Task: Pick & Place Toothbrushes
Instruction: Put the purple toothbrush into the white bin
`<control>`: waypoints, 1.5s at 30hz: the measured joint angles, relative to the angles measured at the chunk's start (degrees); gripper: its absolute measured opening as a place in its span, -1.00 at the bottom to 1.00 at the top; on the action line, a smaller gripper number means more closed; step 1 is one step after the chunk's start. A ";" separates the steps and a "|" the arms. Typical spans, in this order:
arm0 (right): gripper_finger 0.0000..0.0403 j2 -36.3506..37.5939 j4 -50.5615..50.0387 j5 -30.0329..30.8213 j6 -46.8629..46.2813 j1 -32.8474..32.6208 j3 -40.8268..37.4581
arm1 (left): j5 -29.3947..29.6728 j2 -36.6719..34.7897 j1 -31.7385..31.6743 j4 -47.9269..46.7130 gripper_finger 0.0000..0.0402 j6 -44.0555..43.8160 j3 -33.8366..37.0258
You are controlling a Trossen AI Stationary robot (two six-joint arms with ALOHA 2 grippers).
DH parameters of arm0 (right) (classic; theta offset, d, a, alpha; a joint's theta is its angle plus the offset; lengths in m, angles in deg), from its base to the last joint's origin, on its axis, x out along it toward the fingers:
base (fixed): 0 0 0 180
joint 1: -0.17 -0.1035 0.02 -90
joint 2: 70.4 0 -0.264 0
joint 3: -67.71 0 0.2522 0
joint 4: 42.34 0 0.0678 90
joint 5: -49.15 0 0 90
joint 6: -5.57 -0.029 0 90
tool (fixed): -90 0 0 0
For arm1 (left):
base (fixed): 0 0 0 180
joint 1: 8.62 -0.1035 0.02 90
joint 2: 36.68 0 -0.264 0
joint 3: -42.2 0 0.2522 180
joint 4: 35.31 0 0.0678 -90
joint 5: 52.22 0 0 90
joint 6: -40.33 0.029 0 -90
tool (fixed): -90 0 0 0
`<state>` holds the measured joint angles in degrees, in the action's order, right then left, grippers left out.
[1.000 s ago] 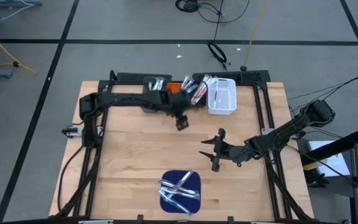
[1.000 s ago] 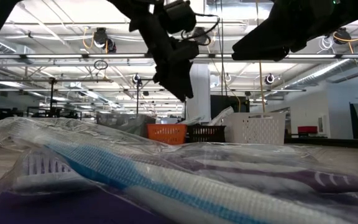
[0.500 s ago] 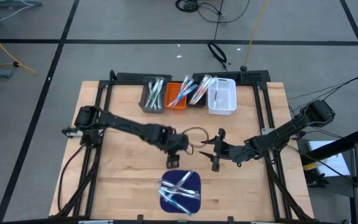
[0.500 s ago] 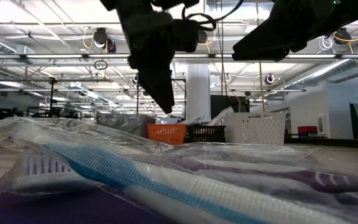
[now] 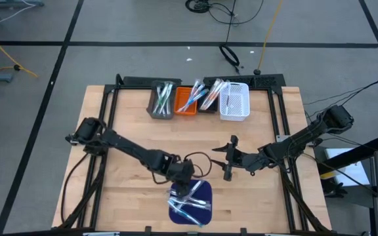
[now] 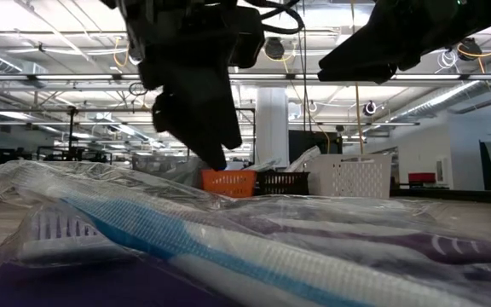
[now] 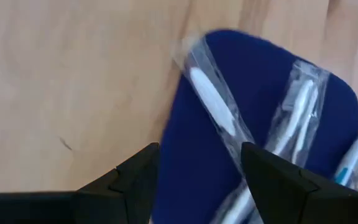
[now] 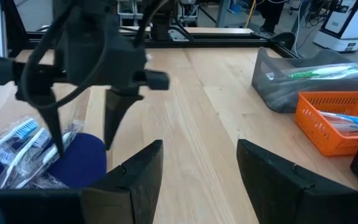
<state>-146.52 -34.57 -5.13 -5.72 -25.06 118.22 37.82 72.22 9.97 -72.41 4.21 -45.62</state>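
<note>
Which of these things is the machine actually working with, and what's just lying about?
Part of the job:
- wrapped toothbrushes on the blue mat
- four bins along the far edge
- left tool, open above the mat
- right tool, waiting open beside it

Lying about:
- cables on the floor

A dark blue mat (image 5: 197,196) lies at the near edge of the wooden table (image 5: 136,141). Along the table's far edge, well apart from the mat, four small bins sit in a row: grey (image 5: 161,101), orange (image 5: 186,101), black (image 5: 208,103), then white (image 5: 235,101).
</note>
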 joint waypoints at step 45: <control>-0.03 0.05 0.40 -0.02 0.00 0.00 -0.02 | 6.74 7.68 5.84 19.35 -0.23 -23.81 5.42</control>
<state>-146.47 -34.17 -5.15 -5.72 -25.06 118.20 44.56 79.89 15.80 -53.06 -19.60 -40.20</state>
